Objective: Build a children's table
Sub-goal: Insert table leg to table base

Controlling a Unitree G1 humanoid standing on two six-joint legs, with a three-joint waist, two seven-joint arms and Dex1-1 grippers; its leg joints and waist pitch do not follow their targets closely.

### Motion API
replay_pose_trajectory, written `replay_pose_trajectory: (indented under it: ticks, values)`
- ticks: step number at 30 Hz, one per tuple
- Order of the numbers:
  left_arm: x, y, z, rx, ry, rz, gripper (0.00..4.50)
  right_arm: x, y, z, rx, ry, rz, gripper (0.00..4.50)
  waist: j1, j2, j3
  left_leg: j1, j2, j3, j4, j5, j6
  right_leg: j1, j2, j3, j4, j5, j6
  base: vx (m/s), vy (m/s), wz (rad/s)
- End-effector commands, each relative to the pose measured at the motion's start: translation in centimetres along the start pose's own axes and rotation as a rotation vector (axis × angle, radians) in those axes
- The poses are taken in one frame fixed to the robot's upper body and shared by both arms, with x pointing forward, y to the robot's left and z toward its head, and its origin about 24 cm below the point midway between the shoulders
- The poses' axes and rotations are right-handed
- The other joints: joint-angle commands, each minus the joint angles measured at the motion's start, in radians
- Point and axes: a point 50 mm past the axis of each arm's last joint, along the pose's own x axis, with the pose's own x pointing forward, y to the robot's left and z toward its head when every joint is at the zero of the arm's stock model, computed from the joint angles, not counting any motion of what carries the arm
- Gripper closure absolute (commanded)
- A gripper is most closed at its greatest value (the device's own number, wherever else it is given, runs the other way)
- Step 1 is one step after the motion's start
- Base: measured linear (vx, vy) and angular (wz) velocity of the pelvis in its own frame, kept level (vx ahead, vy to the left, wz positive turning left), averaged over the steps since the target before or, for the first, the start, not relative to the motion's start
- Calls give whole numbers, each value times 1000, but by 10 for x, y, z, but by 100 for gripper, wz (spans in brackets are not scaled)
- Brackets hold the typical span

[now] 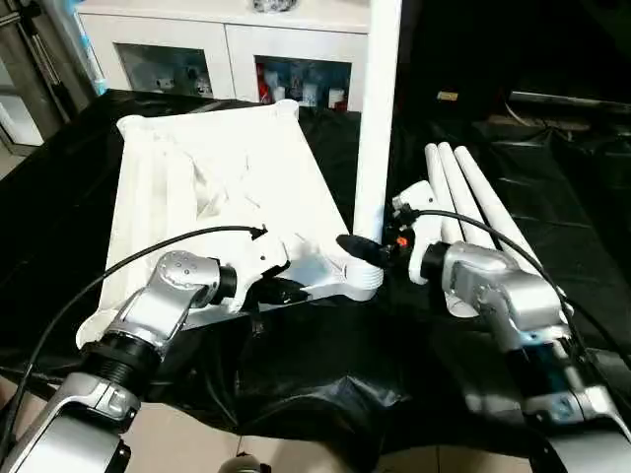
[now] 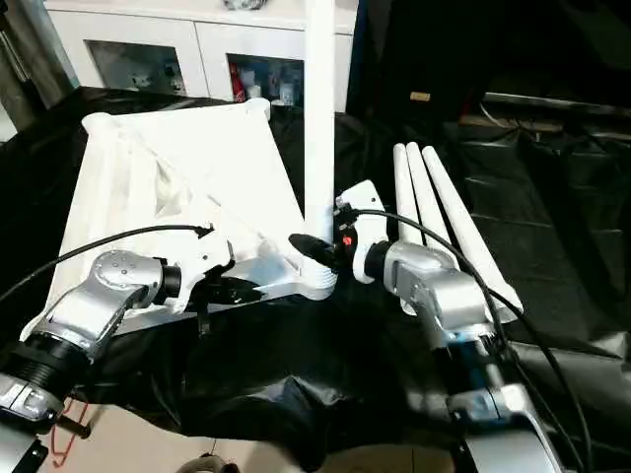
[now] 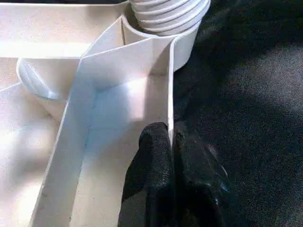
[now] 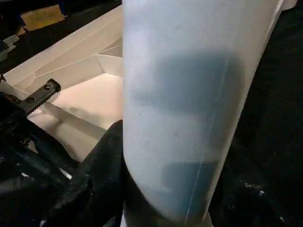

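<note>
The white tabletop lies upside down on the black-covered surface, ribbed underside up. One white leg stands upright in the socket at its near right corner. My right gripper is shut around this leg just above the socket, and the leg sits close between its black fingers. My left gripper is shut on the tabletop's near rim wall, a little left of that corner. The leg's ribbed end sits in the round socket.
Three more white legs lie side by side on the black sheet to the right of the tabletop. A white cabinet with glass doors stands behind. The black sheet drapes over the near edge.
</note>
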Motion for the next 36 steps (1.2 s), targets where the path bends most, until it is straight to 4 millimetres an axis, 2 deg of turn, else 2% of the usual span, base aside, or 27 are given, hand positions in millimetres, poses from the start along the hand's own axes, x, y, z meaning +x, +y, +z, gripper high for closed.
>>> replay_pose_trajectory:
  ticks: [1,3,4,16,17,21,23,25,26,27,28,31,32,36]
  values:
    - [8,-7,2,-10,-35,-34,450,3,-2,3,-2,-7,-2,261,-4,-19,-73,10,47,-10,-64,-80,23,44,-77,39,-73,-23,-229,0,0,0]
    - [8,-7,2,-7,-33,-33,450,4,-3,0,1,-4,-6,261,-3,-18,-72,10,47,-10,-64,-82,22,44,-77,40,-73,-26,-229,0,0,0]
    - [8,-7,2,-7,-33,-33,450,4,-3,-1,8,-5,-7,261,-3,-20,-72,11,47,-10,-64,-84,23,44,-77,39,-74,-25,-228,0,0,0]
    - [9,-4,5,-1,-40,-8,450,2,-12,-22,108,-43,-39,261,-4,-15,-73,13,49,-12,-67,-111,16,42,-78,39,-76,-39,-237,0,0,0]
    - [8,-3,5,0,-40,-4,450,1,-12,-26,119,-47,-43,261,-4,-9,-71,13,49,-12,-68,-124,11,41,-78,39,-78,-49,-235,0,0,0]
    - [8,-1,6,4,-37,9,450,-2,-12,-33,138,-60,-46,261,-3,-8,-72,14,49,-14,-70,-140,3,43,-78,39,-79,-52,-235,0,0,0]
    - [7,1,6,5,-38,17,450,-4,-12,-41,174,-85,-60,261,-2,1,-73,15,49,-14,-69,-146,0,41,-78,40,-79,-46,-238,0,0,0]
    - [7,3,7,7,-37,25,450,-6,-12,-47,199,-104,-72,261,-2,-3,-74,16,49,-14,-70,-151,1,42,-78,40,-80,-38,-240,0,0,0]
    - [6,4,7,7,-36,29,450,-7,-12,-51,211,-115,-86,261,-1,4,-73,16,49,-15,-70,-157,-1,41,-78,40,-81,-39,-242,0,0,0]
    - [6,4,7,6,-35,30,450,-8,-12,-53,218,-122,-94,261,-3,2,-72,15,49,-15,-72,-168,-2,41,-77,39,-82,-47,-242,0,0,0]
    - [6,5,8,8,-34,33,450,-9,-12,-57,226,-129,-108,261,-2,8,-73,16,49,-16,-72,-173,-6,41,-78,39,-82,-53,-241,0,0,0]
    - [5,7,8,9,-32,41,450,-11,-11,-65,235,-134,-128,261,-3,7,-70,19,50,-17,-76,-211,-14,39,-78,39,-88,-103,-236,0,0,0]
    - [5,8,8,9,-31,43,450,-11,-11,-68,238,-135,-133,261,-3,12,-70,21,51,-17,-77,-224,-19,37,-78,40,-91,-113,-234,0,0,0]
    - [6,9,9,10,-30,52,450,-17,-9,-80,247,-149,-153,261,-3,13,-69,21,52,-19,-81,-244,-21,35,-78,41,-92,-123,-232,0,0,0]
